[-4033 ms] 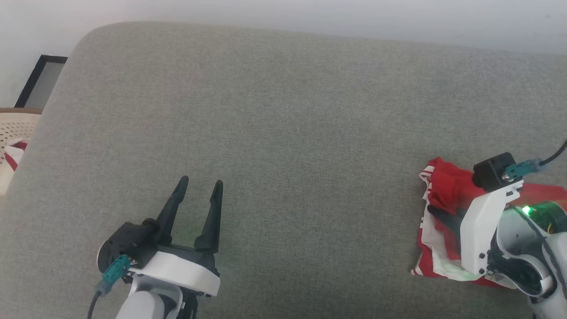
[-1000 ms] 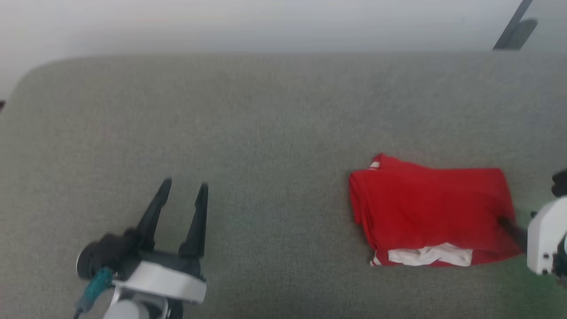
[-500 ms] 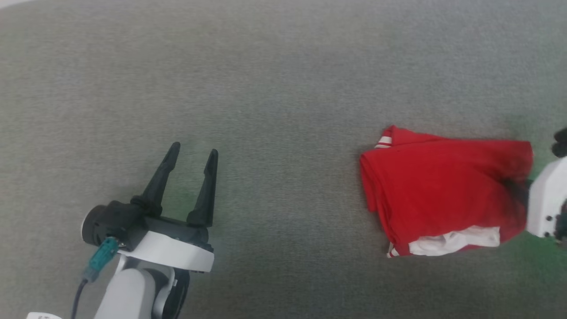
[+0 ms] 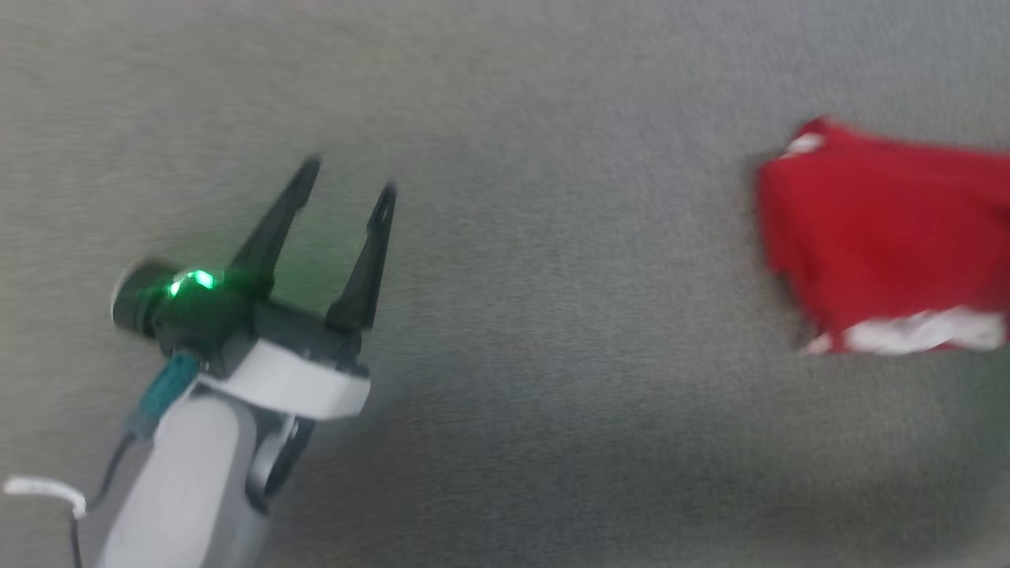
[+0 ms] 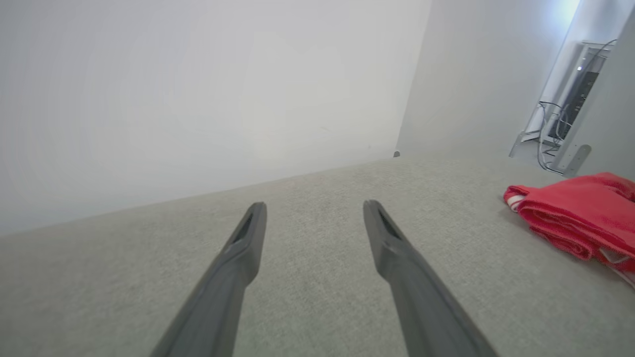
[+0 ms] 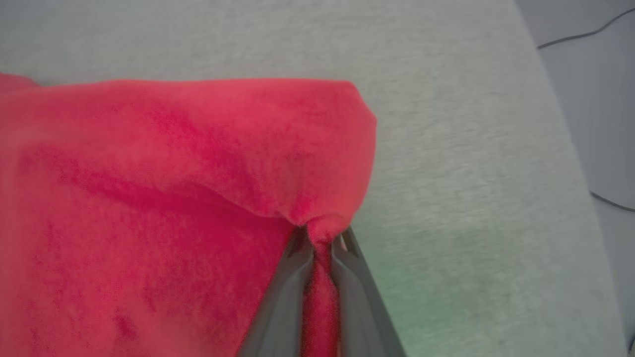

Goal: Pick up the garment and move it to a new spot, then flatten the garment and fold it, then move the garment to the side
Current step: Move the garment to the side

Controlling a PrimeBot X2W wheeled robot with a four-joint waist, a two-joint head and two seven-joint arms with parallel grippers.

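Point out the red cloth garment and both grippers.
Bright red soft cloth garment [image 4: 884,237], head view, middle of its top face.
Left gripper [image 4: 349,175], head view, between its fingertips.
Right gripper [image 6: 322,234], right wrist view, between its fingertips.

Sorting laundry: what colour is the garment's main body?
The garment is bright red; right wrist view.

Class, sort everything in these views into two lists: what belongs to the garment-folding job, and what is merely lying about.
Belongs to the job:
- garment, red
- right gripper, shut on the garment's edge
- left gripper, open, holding nothing
- grey surface underneath

Just lying about:
- pale stand with cables, by the wall
- dark cable on the floor
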